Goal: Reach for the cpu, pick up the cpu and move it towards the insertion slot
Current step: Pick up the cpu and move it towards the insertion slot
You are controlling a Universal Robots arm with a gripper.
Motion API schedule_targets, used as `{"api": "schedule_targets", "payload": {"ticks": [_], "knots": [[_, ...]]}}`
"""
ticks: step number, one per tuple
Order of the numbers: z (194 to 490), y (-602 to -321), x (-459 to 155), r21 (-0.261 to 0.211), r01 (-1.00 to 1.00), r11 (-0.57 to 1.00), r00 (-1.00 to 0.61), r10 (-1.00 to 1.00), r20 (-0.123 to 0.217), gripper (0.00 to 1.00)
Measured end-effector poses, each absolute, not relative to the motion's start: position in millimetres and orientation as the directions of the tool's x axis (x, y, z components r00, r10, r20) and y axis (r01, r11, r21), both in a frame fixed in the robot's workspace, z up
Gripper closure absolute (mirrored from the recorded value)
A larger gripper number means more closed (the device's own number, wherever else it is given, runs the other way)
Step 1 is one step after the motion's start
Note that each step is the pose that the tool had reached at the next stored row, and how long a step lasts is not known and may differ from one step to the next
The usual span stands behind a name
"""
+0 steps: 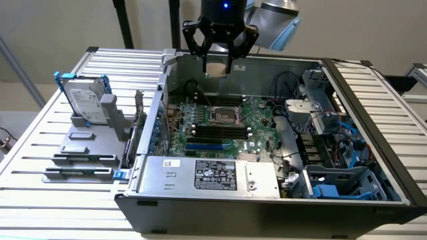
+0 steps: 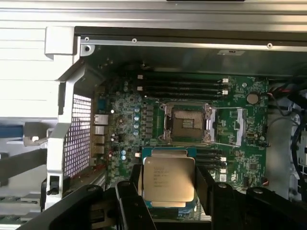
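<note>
My gripper [image 1: 218, 66] hangs above the open computer case, over its back part, and is shut on the cpu [image 1: 217, 69]. The chip's pale tan top faces the exterior camera. In the wrist view the cpu [image 2: 169, 179] shows its shiny silver top, clamped at its two sides between the black fingers [image 2: 128, 194] of the gripper [image 2: 168, 190]. The insertion slot [image 1: 225, 116] is a square socket with a silver frame and dark centre on the green motherboard. It lies below and in front of the held chip. In the wrist view the insertion slot [image 2: 186, 123] has its frame open.
Long black memory slots [image 1: 215, 131] flank the socket. A grey power supply [image 1: 207, 175] fills the case's front. Cables and a drive cage [image 1: 320, 130] crowd the exterior view's right. An upright hard drive with blue frame [image 1: 87, 102] stands on the slatted table [image 1: 40, 160].
</note>
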State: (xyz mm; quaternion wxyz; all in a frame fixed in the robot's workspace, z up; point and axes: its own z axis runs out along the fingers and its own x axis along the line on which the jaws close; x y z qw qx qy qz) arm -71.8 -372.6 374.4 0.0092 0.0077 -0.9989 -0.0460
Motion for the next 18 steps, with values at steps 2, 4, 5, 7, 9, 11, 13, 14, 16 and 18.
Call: {"api": "schedule_targets", "payload": {"ticks": [2, 4, 5, 7, 9, 11, 13, 14, 16, 18], "knots": [[374, -369, -67, 0.085, -0.014, 0.996, -1.000, -0.016, 0.018, 0.46], [373, -366, -62, 0.078, -0.014, 0.997, -1.000, -0.016, 0.018, 0.46], [372, -365, -59, 0.075, -0.014, 0.997, -1.000, -0.015, 0.018, 0.46], [371, -364, -54, 0.069, -0.013, 0.998, -1.000, -0.014, 0.018, 0.46], [370, -363, -48, 0.064, -0.009, 0.998, -1.000, -0.010, 0.018, 0.46], [369, -363, -45, 0.059, -0.002, 0.998, -1.000, -0.003, 0.018, 0.46], [367, -362, -44, 0.057, 0.007, 0.998, -1.000, 0.006, 0.018, 0.46], [366, -362, -44, 0.056, 0.012, 0.998, -1.000, 0.011, 0.018, 0.46], [364, -361, -44, 0.055, 0.020, 0.998, -1.000, 0.019, 0.018, 0.46], [363, -359, -44, 0.054, 0.025, 0.998, -1.000, 0.024, 0.017, 0.46]]}}
